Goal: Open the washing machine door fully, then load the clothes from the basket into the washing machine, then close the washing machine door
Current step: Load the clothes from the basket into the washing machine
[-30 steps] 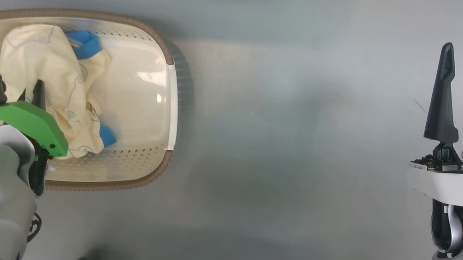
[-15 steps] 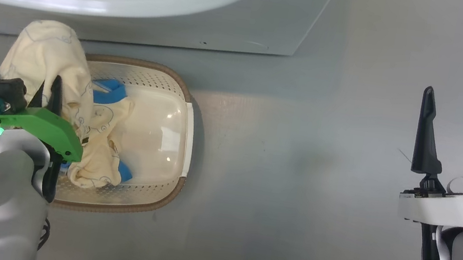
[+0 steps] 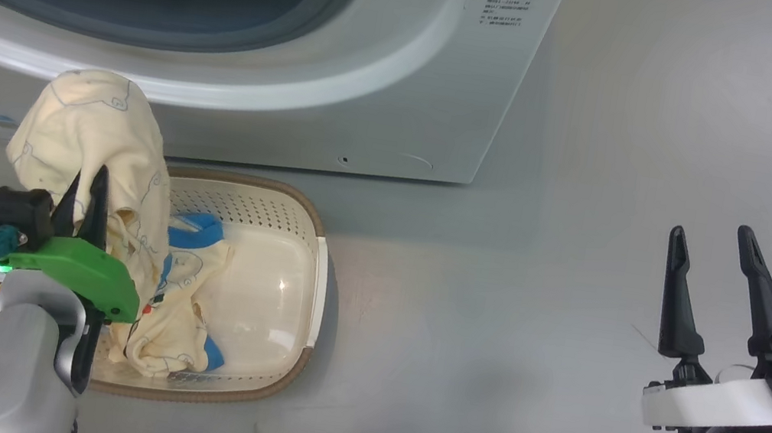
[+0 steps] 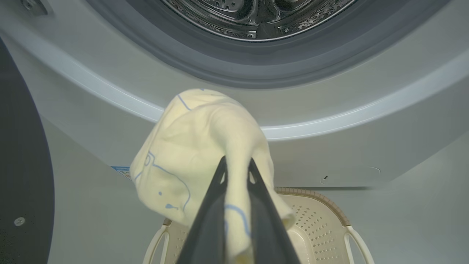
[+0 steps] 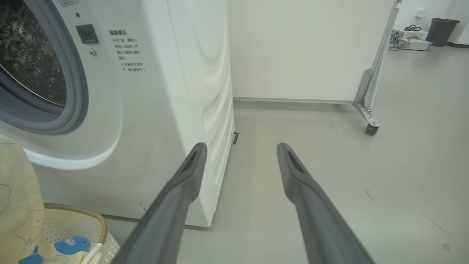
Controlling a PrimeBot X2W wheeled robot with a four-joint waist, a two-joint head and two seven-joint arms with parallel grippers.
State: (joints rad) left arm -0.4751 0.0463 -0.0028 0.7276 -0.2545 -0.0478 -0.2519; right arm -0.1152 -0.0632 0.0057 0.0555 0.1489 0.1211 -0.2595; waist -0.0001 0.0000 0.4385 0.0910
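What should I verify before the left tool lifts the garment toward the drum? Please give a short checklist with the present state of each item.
1. Access: the washing machine door is swung aside and the porthole is uncovered: ok.
2. Grip: the left tool is shut on the clothes: ok.
3. Clothes free of the basket: not ok, their lower end lies inside it.
4. Room in the drum: ok, it looks empty.
5. The right tool is open and off to the side: ok.
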